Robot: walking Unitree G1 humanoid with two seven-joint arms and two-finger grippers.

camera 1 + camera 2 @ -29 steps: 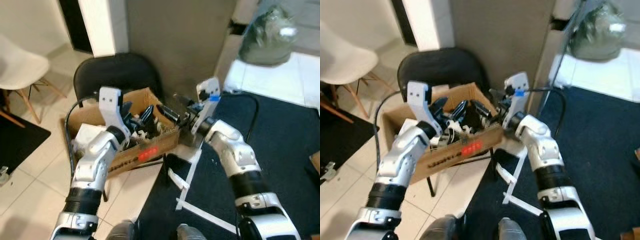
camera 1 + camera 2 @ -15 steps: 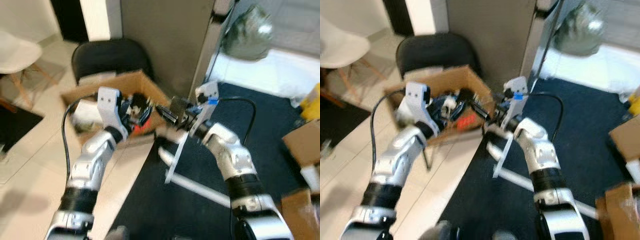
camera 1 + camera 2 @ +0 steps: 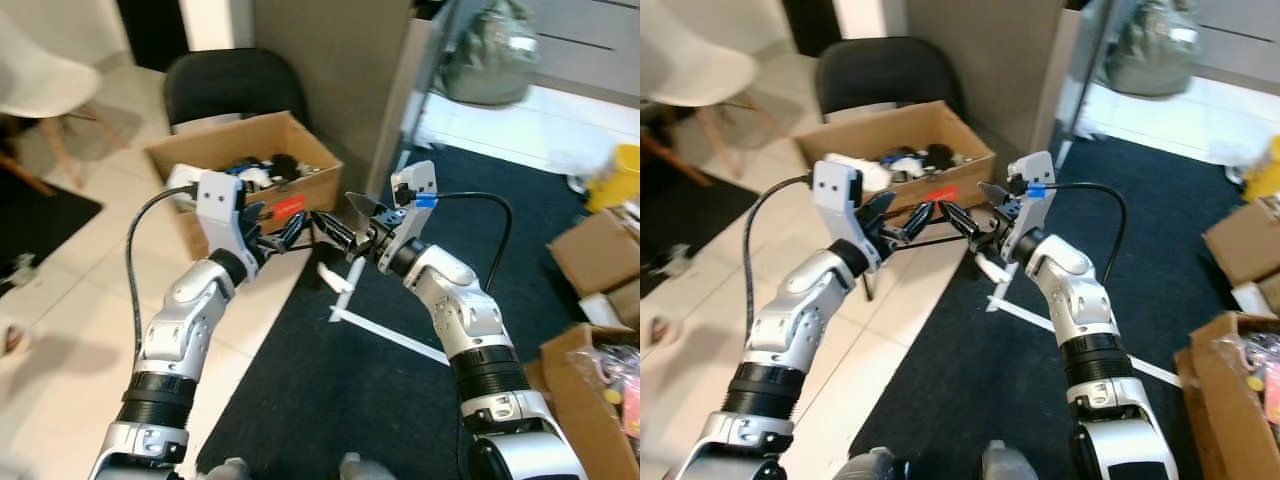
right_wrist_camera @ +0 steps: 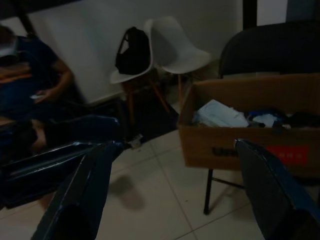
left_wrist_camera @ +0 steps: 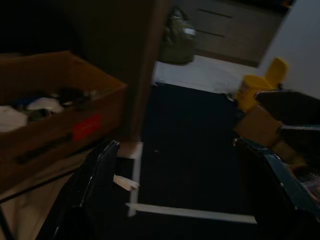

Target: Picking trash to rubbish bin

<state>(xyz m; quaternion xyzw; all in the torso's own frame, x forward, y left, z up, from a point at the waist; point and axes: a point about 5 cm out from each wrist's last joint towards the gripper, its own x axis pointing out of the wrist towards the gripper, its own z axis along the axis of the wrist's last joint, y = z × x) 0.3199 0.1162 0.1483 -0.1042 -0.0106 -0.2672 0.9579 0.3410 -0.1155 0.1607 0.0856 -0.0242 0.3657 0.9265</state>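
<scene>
Left eye view: both arms are raised and bent inward, the left end effector [image 3: 285, 232] and right end effector [image 3: 338, 232] nearly meeting tip to tip, each with fingers spread and empty. Just behind them a cardboard box [image 3: 300, 170] of trash (serving as the bin) rests on a black chair [image 3: 225, 85], its long axis running from the robot's left toward the grey pillar [image 3: 335, 70].

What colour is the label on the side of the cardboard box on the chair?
Red, on the brown cardboard box; clearest in the right eye view.
</scene>
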